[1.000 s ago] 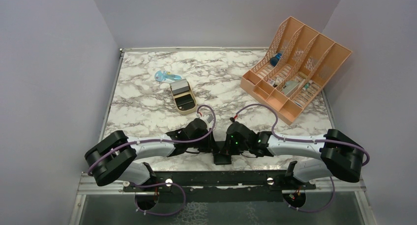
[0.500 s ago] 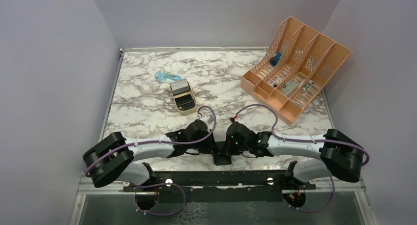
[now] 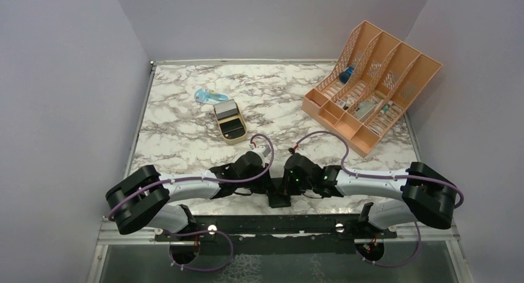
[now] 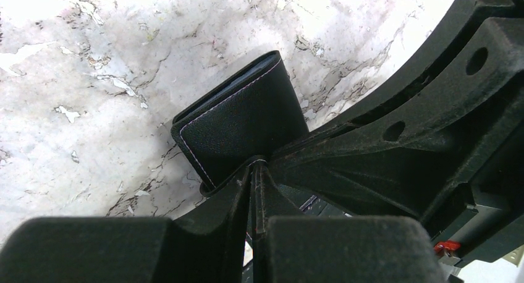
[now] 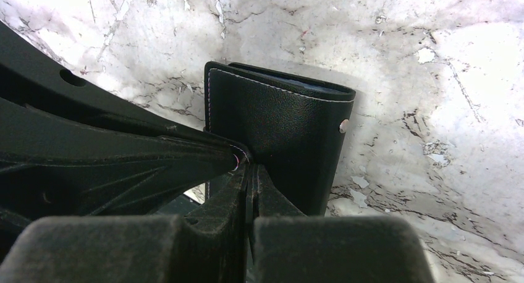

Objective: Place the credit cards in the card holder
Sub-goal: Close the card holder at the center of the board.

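left claw (image 4: 254,165): squeezed down to a sliver on the middle of the small flat black stitched card holder (image 4: 241,119), with just a thin flap between its fingers
right claw (image 5: 247,165): same deal from the other side, clamped thin on that spot, its tips practically touching the left claw's
card holder spot: folded shut, sticking out on the near side of both claws over the white marble table (image 3: 185,135); can't tell if it's resting or lifted
credit cards: can't spot any; the gold rounded metal tin (image 3: 230,123) is well beyond the claws
risk, opening: both claws look bunched on one spot, so pulling apart might drag the whole thing instead of spreading it
risk, slip: such a shallow bite on slick material could let the flap pop free
risk, crowding: fingers this close could knock together
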Tool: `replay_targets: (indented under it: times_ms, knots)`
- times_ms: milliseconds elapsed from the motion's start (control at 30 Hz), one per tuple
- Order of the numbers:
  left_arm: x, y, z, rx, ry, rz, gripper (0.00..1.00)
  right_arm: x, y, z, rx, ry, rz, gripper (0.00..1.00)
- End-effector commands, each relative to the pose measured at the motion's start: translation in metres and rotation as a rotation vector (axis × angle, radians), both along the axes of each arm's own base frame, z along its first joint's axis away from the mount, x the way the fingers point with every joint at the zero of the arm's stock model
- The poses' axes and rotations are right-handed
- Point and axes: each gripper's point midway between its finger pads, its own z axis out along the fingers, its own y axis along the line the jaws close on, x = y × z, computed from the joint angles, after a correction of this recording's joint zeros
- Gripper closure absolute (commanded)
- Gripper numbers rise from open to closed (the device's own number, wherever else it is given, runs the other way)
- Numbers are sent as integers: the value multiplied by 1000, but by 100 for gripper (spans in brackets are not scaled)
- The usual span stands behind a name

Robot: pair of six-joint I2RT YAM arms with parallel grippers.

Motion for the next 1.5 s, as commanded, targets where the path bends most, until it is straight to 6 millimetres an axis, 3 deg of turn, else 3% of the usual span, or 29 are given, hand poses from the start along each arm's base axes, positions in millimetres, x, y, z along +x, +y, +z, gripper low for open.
replay_targets:
  times_ms: [0, 533, 1100, 1467]
  knots:
    - [-19, 26, -39, 162, 47, -43, 91, -5, -6, -16, -40, 27, -1, 99]
    - [-46, 30, -42, 201, -32, -167, 91, -9, -12, -25, -59, 49, -7, 99]
    - [-79, 55, -85, 326, 26, -184, 90, -13, -18, -29, -62, 73, -37, 99]
    - [-85, 63, -75, 287, 25, -145, 90, -8, -9, -11, -15, 25, -8, 99]
